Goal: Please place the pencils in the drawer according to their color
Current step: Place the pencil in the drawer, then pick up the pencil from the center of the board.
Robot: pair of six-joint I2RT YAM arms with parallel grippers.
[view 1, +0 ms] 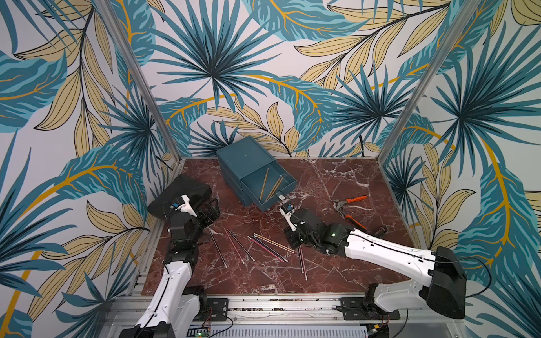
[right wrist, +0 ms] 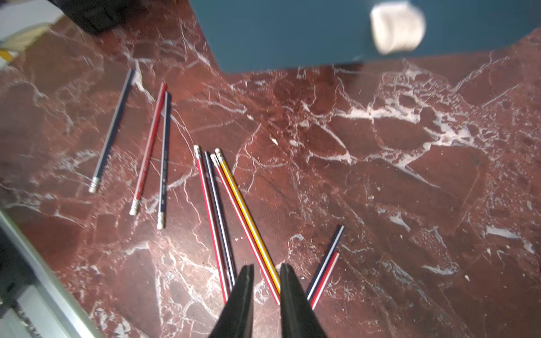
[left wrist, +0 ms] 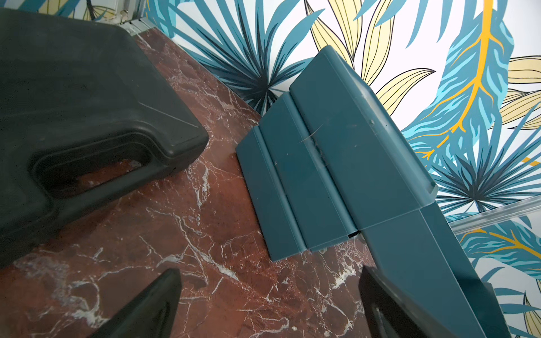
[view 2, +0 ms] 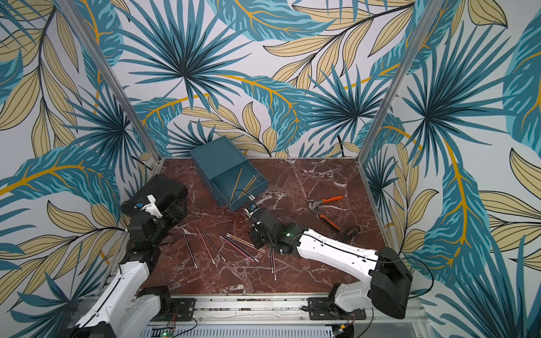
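Note:
The teal drawer chest [view 1: 246, 164] [view 2: 216, 159] stands at the back, its top drawer pulled out with yellow pencils [view 1: 265, 184] inside. Several red, dark and yellow pencils [view 1: 254, 248] [view 2: 231, 247] lie loose on the marble. My right gripper [view 1: 292, 248] [right wrist: 266, 270] hangs over the near end of a yellow pencil [right wrist: 248, 222], its jaws a narrow gap apart with that pencil and a red one showing between them. The drawer's white pull tab [right wrist: 396, 27] shows beyond. My left gripper [view 1: 210, 211] [left wrist: 269, 272] is wide open and empty, between the black case and the chest [left wrist: 336, 164].
A black case [view 1: 181, 190] [left wrist: 73, 102] lies at the back left under my left arm. Orange-handled pliers [view 1: 349, 209] [view 2: 326, 209] and a small black cylinder [view 1: 380, 231] lie at the right. Patterned walls close the table on three sides.

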